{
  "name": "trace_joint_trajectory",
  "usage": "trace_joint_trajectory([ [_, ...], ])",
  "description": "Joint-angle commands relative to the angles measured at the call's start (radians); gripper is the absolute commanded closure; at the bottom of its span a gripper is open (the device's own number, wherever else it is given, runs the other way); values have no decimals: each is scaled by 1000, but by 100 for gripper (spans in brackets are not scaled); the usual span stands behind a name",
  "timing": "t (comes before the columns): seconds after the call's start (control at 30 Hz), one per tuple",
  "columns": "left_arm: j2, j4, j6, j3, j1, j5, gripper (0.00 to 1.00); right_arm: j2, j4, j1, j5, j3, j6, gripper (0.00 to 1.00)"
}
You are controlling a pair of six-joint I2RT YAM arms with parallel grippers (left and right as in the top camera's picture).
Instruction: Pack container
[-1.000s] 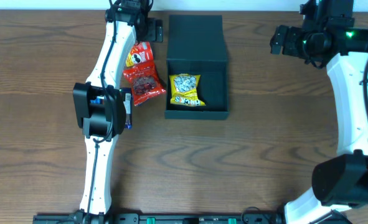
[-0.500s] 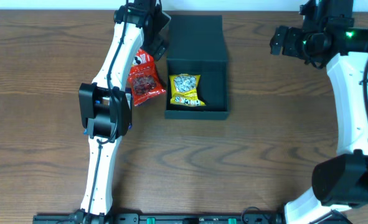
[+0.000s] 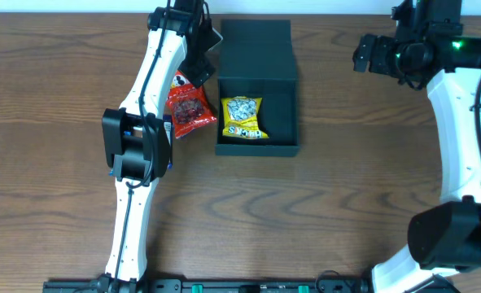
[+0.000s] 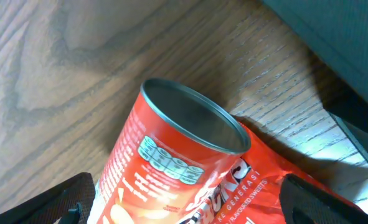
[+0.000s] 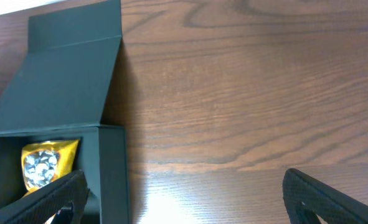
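Container (image 3: 279, 114) near table's far edge, centre; lid open, yellow packet (image 3: 243, 118) inside. Red packet (image 3: 190, 112) just beside left wall. Left gripper (image 3: 203, 67) spread wide, empty, above red can; descent best centred on can before closing. Right gripper (image 3: 364, 54) wide, empty.

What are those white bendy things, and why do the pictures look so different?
They are two robot arms at a table. One picture looks down from above; the other two come from cameras on each wrist. On the table is a dark box, the container, its lid open, with a yellow packet inside. Beside it lie a red packet and a red can. The left gripper hovers open over the can; the right gripper is open too. Nothing is held.
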Motion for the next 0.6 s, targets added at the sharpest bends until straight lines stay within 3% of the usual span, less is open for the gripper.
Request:
trace_joint_trajectory([
  [0.0, 16, -5, 48, 18, 11, -6, 4, -8, 2, 7, 3, 6, 17, 1],
  [0.57, 20, 63, 50, -61, 47, 2, 4, -8, 10, 7, 3, 6, 17, 1],
])
